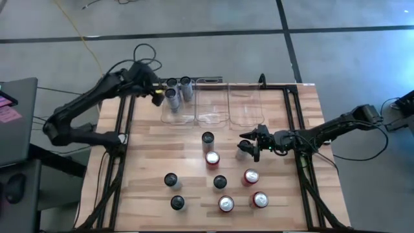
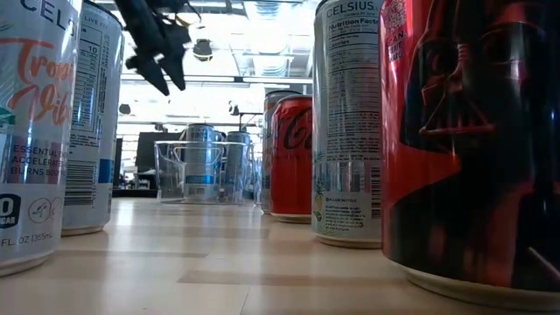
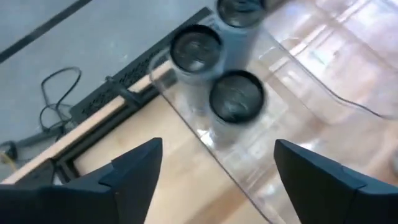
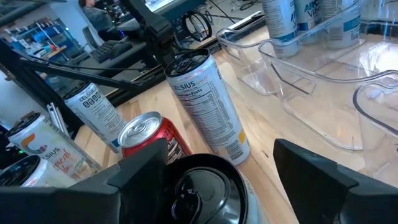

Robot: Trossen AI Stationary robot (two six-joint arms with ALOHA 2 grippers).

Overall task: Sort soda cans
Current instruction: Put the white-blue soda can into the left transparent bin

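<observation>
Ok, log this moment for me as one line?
left gripper: open over left bin, three silver cans inside | right gripper: fingers open around a dark-topped can, not yet lifted | middle bin, right bin: empty

Three silver cans (image 1: 178, 89) in left bin (image 1: 178, 115); nine on table (image 1: 149, 168).

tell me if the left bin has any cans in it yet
Yes: three silver cans stand upright inside the left clear bin, seen from above.
</observation>
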